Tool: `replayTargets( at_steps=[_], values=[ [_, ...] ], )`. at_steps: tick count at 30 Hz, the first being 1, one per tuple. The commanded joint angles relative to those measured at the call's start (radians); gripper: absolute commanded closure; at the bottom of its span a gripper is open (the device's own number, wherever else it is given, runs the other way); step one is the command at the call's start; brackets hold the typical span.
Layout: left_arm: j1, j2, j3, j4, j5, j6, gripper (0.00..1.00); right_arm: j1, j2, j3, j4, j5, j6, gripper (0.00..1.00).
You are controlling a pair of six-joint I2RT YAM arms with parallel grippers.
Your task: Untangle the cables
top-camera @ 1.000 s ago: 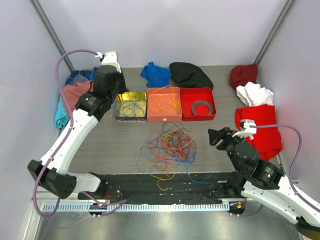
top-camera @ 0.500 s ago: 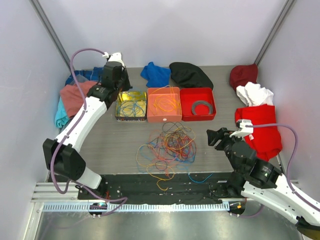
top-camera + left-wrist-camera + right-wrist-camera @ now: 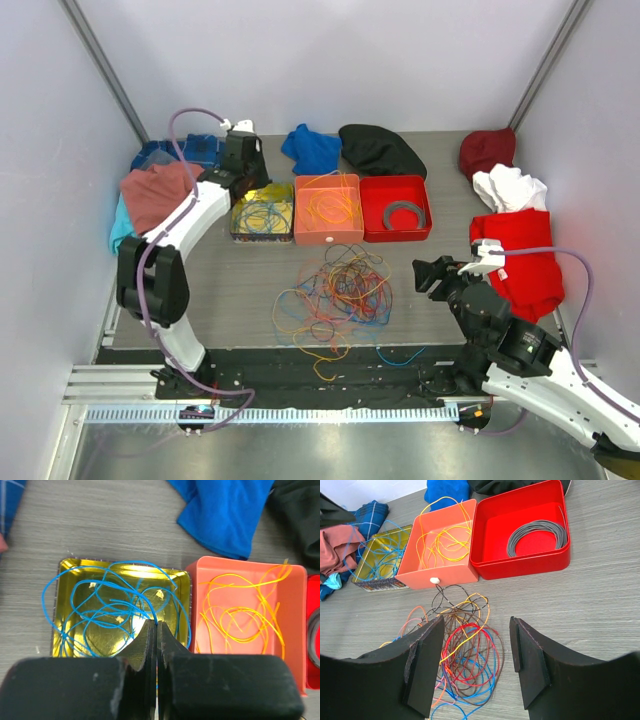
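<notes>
many cables [image 3: 340, 288] overlap, individual strands hard to trace.

The grey surface [image 3: 230, 280] carries tangled cables [image 3: 340, 290] at near centre. Beyond them sit a gold tin [image 3: 262, 237], an orange box [image 3: 328, 236] and a red box [image 3: 397, 234]. Clothes [image 3: 310, 148] line the far and side edges.

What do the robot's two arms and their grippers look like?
The left arm and right arm have white links and black joints, and a mauve hose loops alongside each. The left gripper and right gripper carry flat, matte black fingers.
</notes>
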Motion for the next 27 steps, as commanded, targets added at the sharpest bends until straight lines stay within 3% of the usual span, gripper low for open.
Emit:
replayTargets(
  at_steps=[1,8,13,18,21,23,27],
  values=[
    [0.006,0.061,0.012,0.107,-0.004,-0.019,1.0,0.006,0.011,0.002,0.039,0.02,-0.005,0.37],
    [0.006,0.109,-0.02,0.244,-0.096,0.004,1.0,0.004,0.018,-0.002,0.04,0.026,-0.007,0.37],
    [0.006,0.109,-0.126,0.331,-0.125,0.035,1.0,0.006,0.038,-0.002,0.045,0.023,-0.011,0.37],
    [0.005,0.045,-0.31,0.581,-0.093,0.05,1.0,0.006,0.041,-0.002,0.048,0.022,-0.011,0.37],
    [0.005,0.026,-0.344,0.614,-0.096,0.053,1.0,0.004,0.041,-0.002,0.048,0.023,-0.013,0.37],
    [0.005,0.019,-0.35,0.582,-0.096,0.048,0.97,0.004,0.038,-0.002,0.046,0.022,-0.016,0.37],
    [0.005,-0.036,-0.366,0.543,-0.109,0.038,0.75,0.004,0.034,-0.002,0.046,0.022,-0.015,0.37]
  ],
)
